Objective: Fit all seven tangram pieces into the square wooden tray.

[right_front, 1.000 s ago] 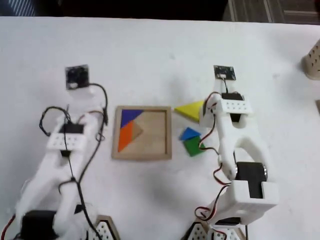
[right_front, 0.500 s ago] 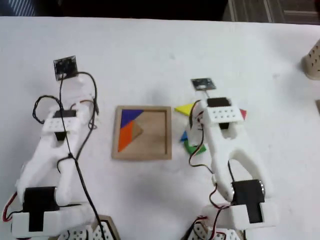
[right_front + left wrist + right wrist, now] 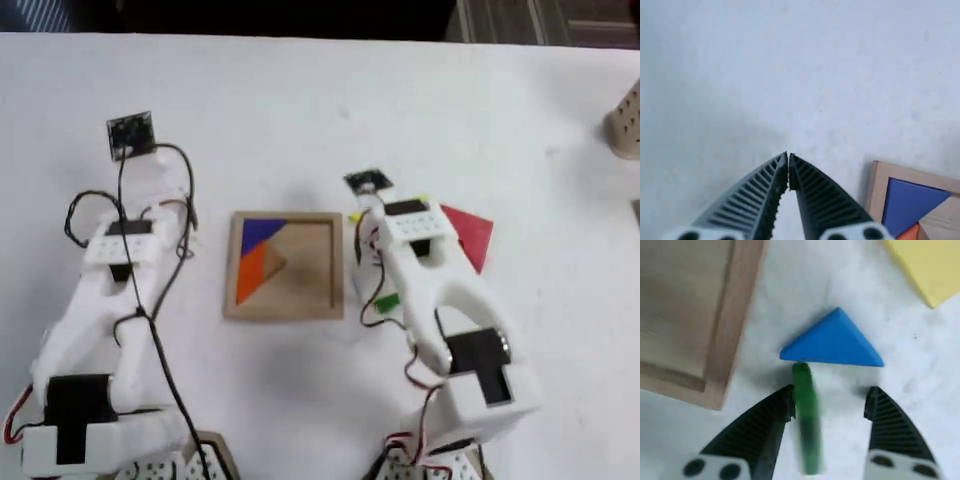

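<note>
The right hand [image 3: 831,392], spread wide, straddles a green piece [image 3: 805,415] next to a blue triangle [image 3: 832,342] beside the tray [image 3: 735,315]. The left hand [image 3: 788,162] is pinched closed.

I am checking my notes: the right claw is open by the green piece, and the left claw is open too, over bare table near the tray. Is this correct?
Not quite: the left claw is shut, as the left wrist view shows. It is over bare table near the tray, and the right claw is open by the green piece.
</note>
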### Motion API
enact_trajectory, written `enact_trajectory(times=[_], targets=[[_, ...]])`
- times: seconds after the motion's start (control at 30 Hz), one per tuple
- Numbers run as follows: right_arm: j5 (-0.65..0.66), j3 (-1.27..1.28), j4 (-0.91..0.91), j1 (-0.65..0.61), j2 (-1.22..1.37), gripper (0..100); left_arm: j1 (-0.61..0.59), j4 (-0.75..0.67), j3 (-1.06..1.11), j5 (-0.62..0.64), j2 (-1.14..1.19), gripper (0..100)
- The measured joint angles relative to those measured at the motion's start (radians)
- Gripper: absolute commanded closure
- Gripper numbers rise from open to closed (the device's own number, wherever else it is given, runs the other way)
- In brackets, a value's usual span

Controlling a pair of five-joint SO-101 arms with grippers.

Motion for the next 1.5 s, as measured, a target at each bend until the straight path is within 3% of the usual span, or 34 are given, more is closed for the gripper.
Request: enact_trajectory(times=[0.2, 0.43, 0.8, 1.1, 1.23, 1.37, 1.5], targets=[[0.009, -0.026, 0.008, 0.008, 0.026, 80.8, 0.000, 0.000, 0.000, 0.000, 0.000, 97], [0.009, -0.028, -0.002, 0.049, 0.026, 98.8, 0.000, 0.000, 0.000, 0.000, 0.000, 97], [0.006, -0.031, 0.106, 0.060, -0.161, 98.1, 0.000, 0.000, 0.000, 0.000, 0.008, 97], [-0.097, -0.035, 0.028, -0.153, -0.230, 97.8, -0.006, 0.000, 0.000, 0.000, 0.008, 97], [-0.121, -0.086, -0.064, -0.244, -0.146, 97.8, -0.006, 0.000, 0.000, 0.000, 0.008, 97], [-0.176, -0.184, -0.138, -0.256, 0.000, 97.1, -0.006, 0.000, 0.000, 0.000, 0.008, 97], [-0.183, -0.318, -0.115, -0.281, 0.164, 86.2, -0.014, 0.000, 0.000, 0.000, 0.008, 97]])
